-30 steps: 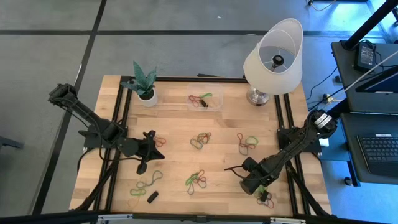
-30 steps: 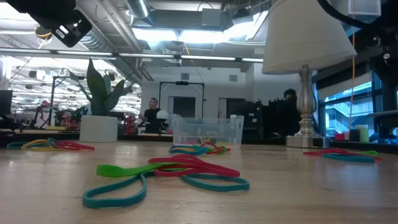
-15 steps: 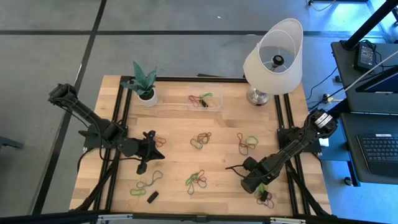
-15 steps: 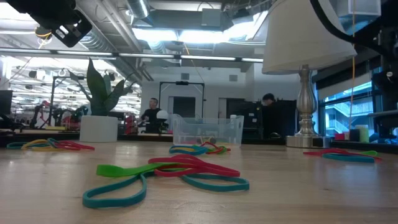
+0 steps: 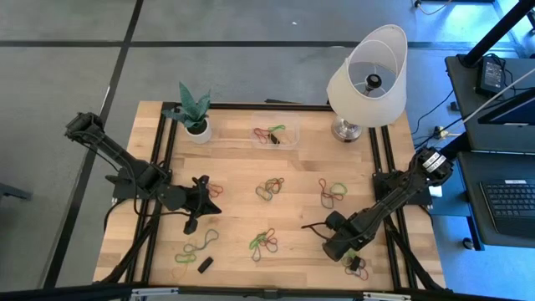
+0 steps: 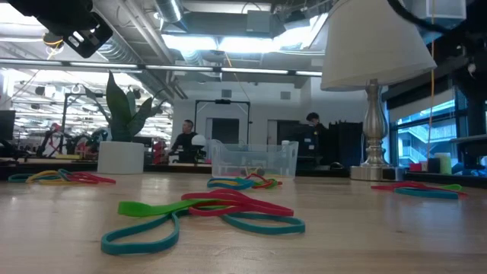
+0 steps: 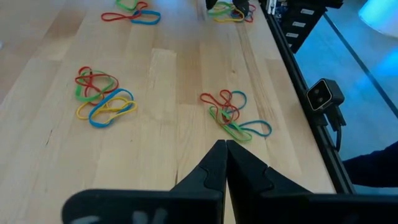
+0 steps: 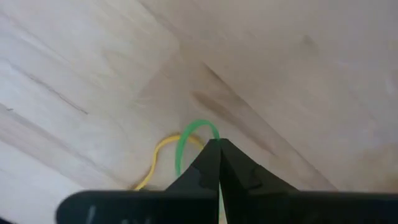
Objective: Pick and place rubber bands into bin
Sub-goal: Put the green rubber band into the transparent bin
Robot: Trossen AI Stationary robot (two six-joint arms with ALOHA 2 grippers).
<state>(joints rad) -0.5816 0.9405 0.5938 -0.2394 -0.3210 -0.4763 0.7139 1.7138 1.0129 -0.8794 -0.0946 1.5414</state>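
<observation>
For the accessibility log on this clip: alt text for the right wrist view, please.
The right gripper has its fingers shut on a green rubber band just above the wooden table. A yellow band loops beside the green one, partly hidden behind the fingers.

Bin (image 6: 253, 160) contents too small, indistinct.

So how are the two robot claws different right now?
The right gripper is just above the table, pinching a green rubber band beside a yellow one. The left gripper holds nothing, hanging above the wood, rubber band clusters ahead. Both are shut.
</observation>
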